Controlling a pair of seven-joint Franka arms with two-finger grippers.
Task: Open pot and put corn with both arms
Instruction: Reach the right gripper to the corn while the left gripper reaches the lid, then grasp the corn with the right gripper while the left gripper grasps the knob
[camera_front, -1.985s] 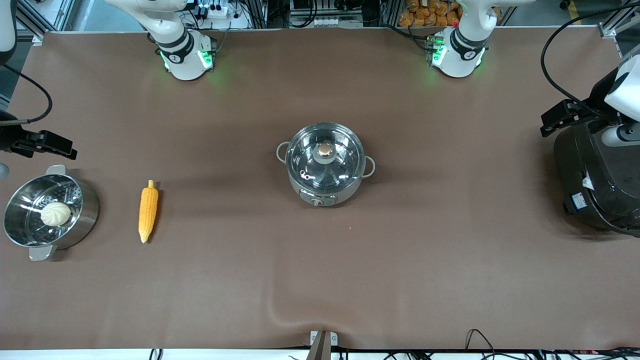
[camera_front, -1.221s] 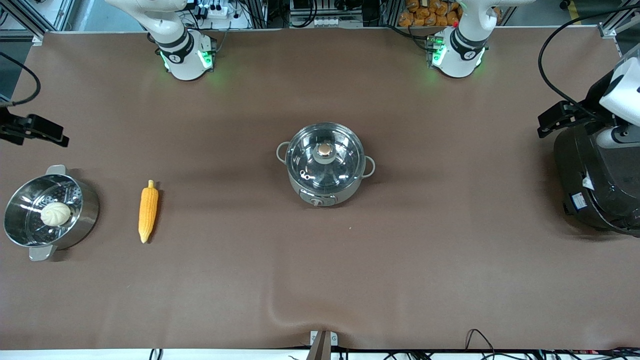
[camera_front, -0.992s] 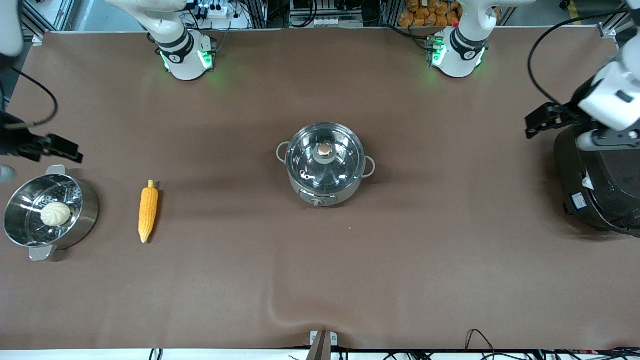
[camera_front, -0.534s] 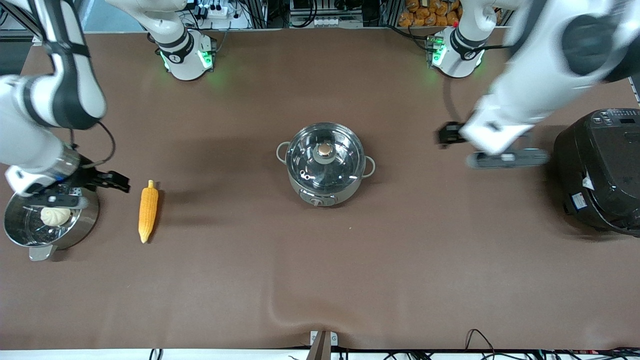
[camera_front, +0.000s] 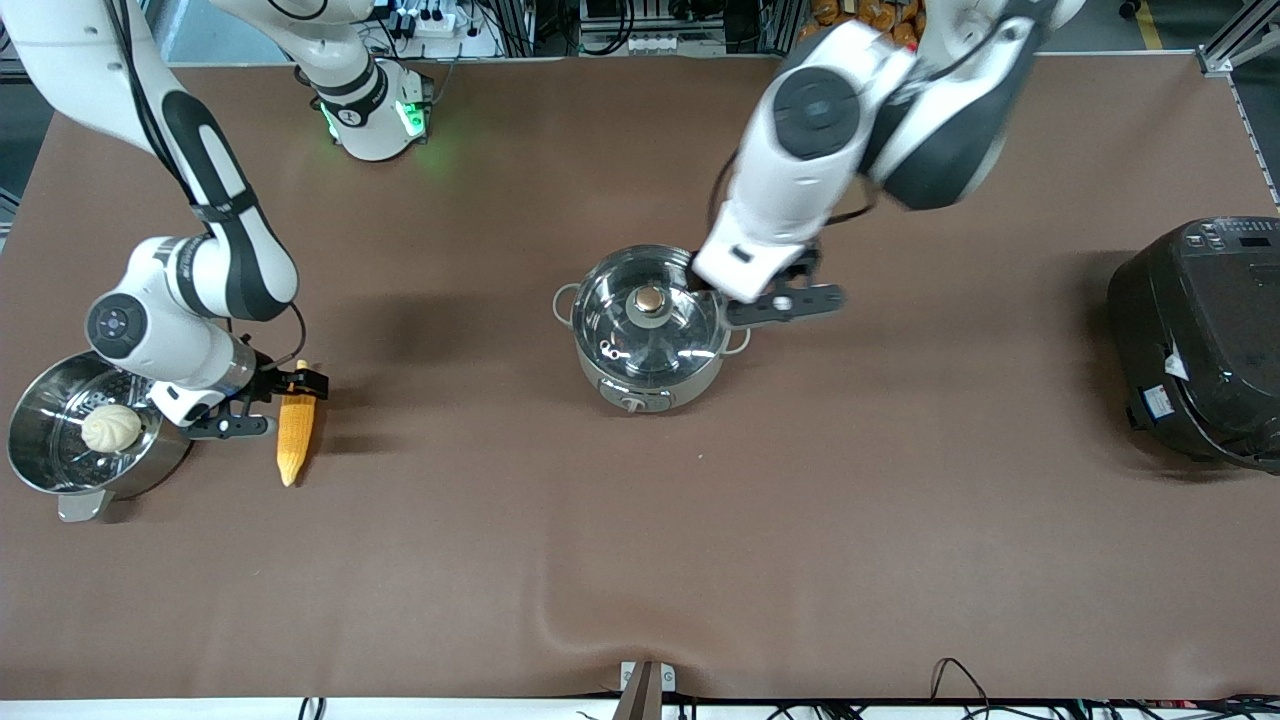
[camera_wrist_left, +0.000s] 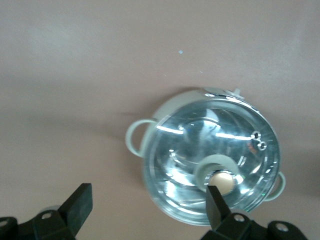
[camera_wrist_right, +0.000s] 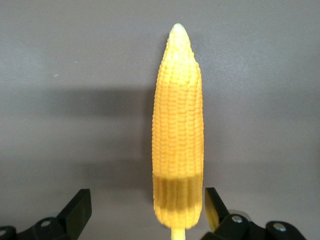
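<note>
Luckily, both grippers had jaws spread wide. The left gripper hung off-centre over the pot, so it might miss the lid knob. The right gripper hung over the corn, which could roll away.

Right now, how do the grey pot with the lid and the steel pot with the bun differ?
The grey pot is shut under a glass lid; the steel pot is open and holds a white bun. The grey pot stands mid-table, the steel pot at the right arm's end. Its handles are loops; the steel pot's are flat tabs. Both are round.
</note>
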